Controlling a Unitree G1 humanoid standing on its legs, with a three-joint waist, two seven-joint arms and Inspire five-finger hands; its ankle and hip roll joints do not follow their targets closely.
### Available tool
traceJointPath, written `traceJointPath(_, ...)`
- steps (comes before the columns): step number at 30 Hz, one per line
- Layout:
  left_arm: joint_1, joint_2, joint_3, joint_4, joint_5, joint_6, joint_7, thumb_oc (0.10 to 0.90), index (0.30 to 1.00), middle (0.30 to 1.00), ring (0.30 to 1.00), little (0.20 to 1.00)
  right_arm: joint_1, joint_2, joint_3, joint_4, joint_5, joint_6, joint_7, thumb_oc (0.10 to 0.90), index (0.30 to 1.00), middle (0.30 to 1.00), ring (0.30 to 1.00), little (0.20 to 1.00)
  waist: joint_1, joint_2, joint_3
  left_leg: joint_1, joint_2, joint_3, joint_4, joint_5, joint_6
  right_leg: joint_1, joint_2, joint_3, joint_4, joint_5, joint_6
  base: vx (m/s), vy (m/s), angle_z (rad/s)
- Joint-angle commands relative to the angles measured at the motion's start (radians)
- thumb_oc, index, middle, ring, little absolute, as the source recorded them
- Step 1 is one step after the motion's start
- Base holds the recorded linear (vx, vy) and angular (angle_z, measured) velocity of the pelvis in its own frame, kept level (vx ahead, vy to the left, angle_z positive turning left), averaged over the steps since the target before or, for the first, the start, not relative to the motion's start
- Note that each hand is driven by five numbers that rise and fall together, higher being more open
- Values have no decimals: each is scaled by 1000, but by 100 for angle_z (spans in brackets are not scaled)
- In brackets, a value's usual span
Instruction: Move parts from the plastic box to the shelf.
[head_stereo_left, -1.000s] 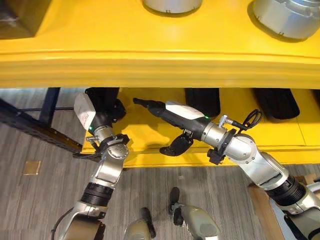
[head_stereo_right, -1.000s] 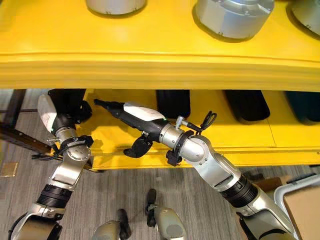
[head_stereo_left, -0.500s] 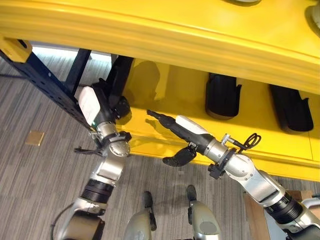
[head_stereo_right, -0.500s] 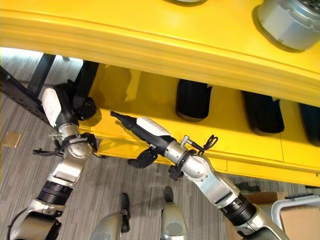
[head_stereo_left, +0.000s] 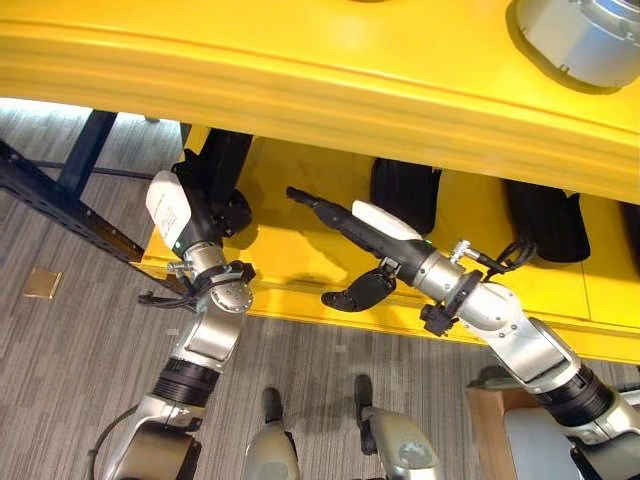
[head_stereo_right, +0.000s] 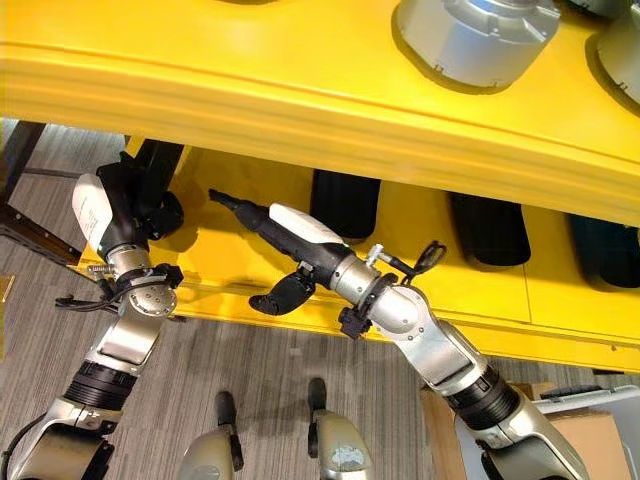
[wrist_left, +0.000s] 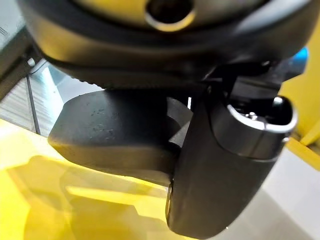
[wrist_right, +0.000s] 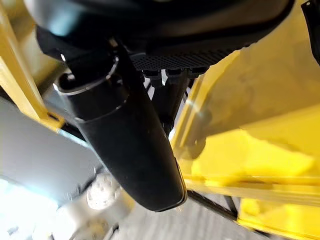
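Left hand (head_stereo_left: 205, 205) against black part (head_stereo_left: 222, 170) on shelf (head_stereo_left: 330, 85); grasp indeterminate. Right hand (head_stereo_left: 345, 225) extended flat, empty. Probably rigid, light; grip mid-body.

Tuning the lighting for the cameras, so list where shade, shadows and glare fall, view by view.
Left eye view: the upper shelf is brightly lit, the lower shelf lies in its shade, and the right hand throws a soft shadow there. Right eye view: pale highlights on the grey metal part. Left wrist view: a bright streak reflected on yellow. Right wrist view: a washed-out bright patch.
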Motion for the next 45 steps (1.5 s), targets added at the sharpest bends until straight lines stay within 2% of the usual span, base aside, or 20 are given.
traceJointPath(1,-172,48,-9,-11,97,-91,80,400,300,300,300,300,-73,45,-42,-112,34,-127,-59,900,1000,1000,1000,1000,-16,12,-103,-41,-12,-9,23,-44,32,-39,-6,85,78,-68,16,-230,-38,44)
traceJointPath(6,-210,62,-2,29,63,-100,139,400,300,300,300,300,-126,59,-49,-98,30,-136,-39,900,1000,1000,1000,1000,-24,32,-76,-64,9,15,-11,-7,12,-48,-21,69,24,-41,15,-193,-25,2)
traceJointPath(9,-205,86,31,24,62,-80,173,400,300,300,300,300,-154,67,-57,-97,54,-178,-13,900,1000,1000,1000,1000,-11,43,-64,-74,35,54,-5,-1,1,-74,-41,-1,42,-51,15,-171,-30,-23)
traceJointPath(12,-213,103,47,39,46,-61,188,400,300,300,300,300,-177,82,-56,-103,102,-181,-18,900,1000,1000,1000,1000,-9,50,-60,-87,49,69,14,-5,-2,-95,-40,-22,70,-69,4,-120,-38,-39)
traceJointPath(13,-232,103,47,87,45,-65,199,400,300,300,300,300,-195,106,-44,-102,233,-182,11,900,1000,1000,1000,1000,-12,56,-57,-103,58,78,37,-6,-3,-109,-34,-21,93,-79,-7,-102,-72,-27)
traceJointPath(15,-255,104,28,146,74,-78,203,400,300,300,300,300,-204,141,-35,-93,286,-192,-4,900,1000,1000,1000,1000,-14,63,-56,-116,58,81,68,-15,1,-123,-34,-25,121,-88,-14,-75,-78,-26)
traceJointPath(18,-323,122,10,212,85,-84,229,400,300,300,300,300,-267,170,-28,-79,204,-244,-12,900,1000,1000,1000,1000,-18,77,-32,-172,41,84,158,-49,15,-188,-41,-31,199,-107,-28,-164,-1,-18)
traceJointPath(19,-394,142,-3,246,68,-67,233,400,300,300,300,300,-331,163,-24,-83,154,-284,19,900,1000,1000,1000,1000,-24,83,1,-254,15,82,284,-99,34,-271,-43,-11,303,-136,-42,-254,54,-27)
traceJointPath(21,-412,144,-6,253,65,-61,235,400,300,300,300,300,-345,159,-22,-83,137,-300,21,900,1000,1000,1000,1000,-26,84,9,-277,11,84,317,-113,40,-296,-43,-6,334,-145,-46,-154,25,-29)
traceJointPath(22,-450,147,-12,272,54,-43,232,400,300,300,300,300,-371,147,-21,-90,65,-358,-10,900,1000,1000,1000,1000,-32,81,26,-317,2,88,389,-152,51,-341,-46,0,405,-176,-50,-103,7,-22)
traceJointPath(23,-465,150,-19,276,46,-32,235,400,300,300,300,300,-382,144,-20,-91,31,-389,-31,900,1000,1000,1000,1000,-35,80,31,-333,0,92,413,-163,57,-358,-47,4,426,-182,-52,-96,6,-11)
traceJointPath(25,-480,152,-22,284,43,-21,236,400,300,300,300,300,-394,136,-23,-97,-17,-423,-61,900,1000,1000,1000,1000,-40,79,38,-350,2,94,441,-176,61,-378,-47,11,451,-189,-54,-58,11,-7)
traceJointPath(26,-490,148,-25,296,46,-11,245,400,300,300,300,300,-403,129,-31,-99,-68,-466,-111,900,1000,1000,1000,1000,-45,78,40,-377,5,94,476,-195,65,-408,-44,20,482,-200,-57,-52,21,-2)
traceJointPath(29,-508,151,-25,323,42,4,254,400,300,300,300,300,-410,115,-48,-108,-138,-519,-196,900,1000,1000,1000,1000,-57,81,40,-402,13,102,512,-215,71,-435,-42,34,509,-210,-60,-15,32,-1)
traceJointPath(30,-514,154,-26,330,38,10,256,400,300,300,300,300,-409,107,-54,-111,-152,-528,-234,900,1000,1000,1000,1000,-61,82,40,-407,15,105,521,-221,73,-444,-41,39,517,-213,-61,8,72,-13)
traceJointPath(31,-517,162,-24,342,35,31,268,400,300,300,300,300,-391,95,-79,-123,-187,-531,-316,900,1000,1000,1000,1000,-76,84,40,-420,19,110,539,-233,76,-461,-37,51,534,-219,-63,11,63,-14)
traceJointPath(33,-523,169,-25,348,33,43,281,400,300,300,300,300,-380,87,-94,-124,-209,-539,-366,900,1000,1000,1000,1000,-84,85,40,-426,20,115,549,-241,80,-471,-34,58,542,-223,-64,12,62,-12)
traceJointPath(37,-530,193,-8,389,-15,75,329,400,300,300,300,300,-342,60,-159,-118,-304,-598,-574,900,1000,1000,1000,1000,-114,93,40,-439,23,132,576,-263,84,-498,-19,89,565,-233,-69,21,76,-9)
traceJointPath(40,-524,194,4,405,-61,103,347,400,300,300,300,300,-318,52,-197,-129,-304,-600,-662,900,1000,1000,1000,1000,-128,99,40,-434,24,139,571,-264,81,-504,-17,101,568,-235,-68,24,91,-16)
traceJointPath(45,-514,191,19,429,-102,145,377,400,300,300,300,300,-282,38,-255,-148,-278,-595,-751,900,1000,1000,1000,1000,-154,116,40,-409,23,161,543,-252,77,-510,-14,117,565,-236,-70,24,101,-13)
